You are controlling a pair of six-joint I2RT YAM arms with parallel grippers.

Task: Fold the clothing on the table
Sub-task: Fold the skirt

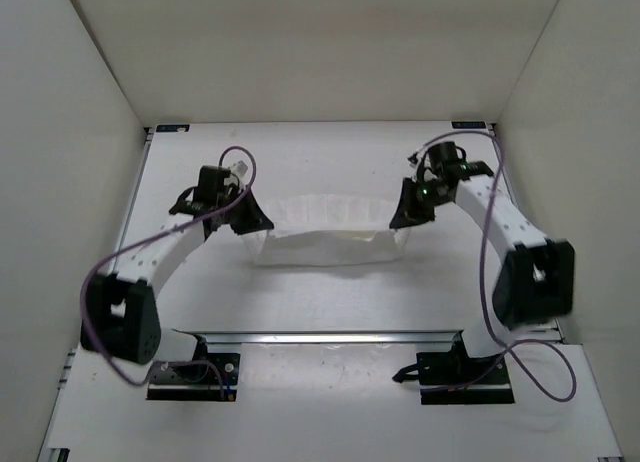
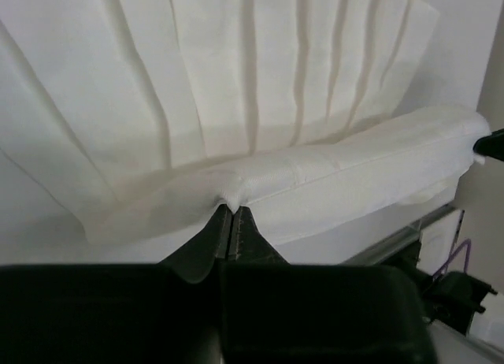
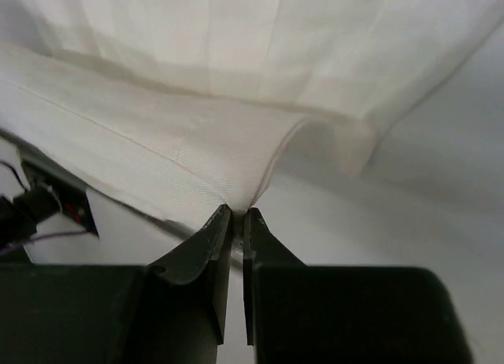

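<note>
Up close, our left gripper and right gripper are each pinched tight on an edge of the clothing, stretched between them over the table. We'd move the 2 arms together, level, same speed, so the fold lands straight.

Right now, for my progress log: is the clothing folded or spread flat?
Mid-fold: the clothing has one edge doubled over, pinched by left gripper and right gripper.
</note>
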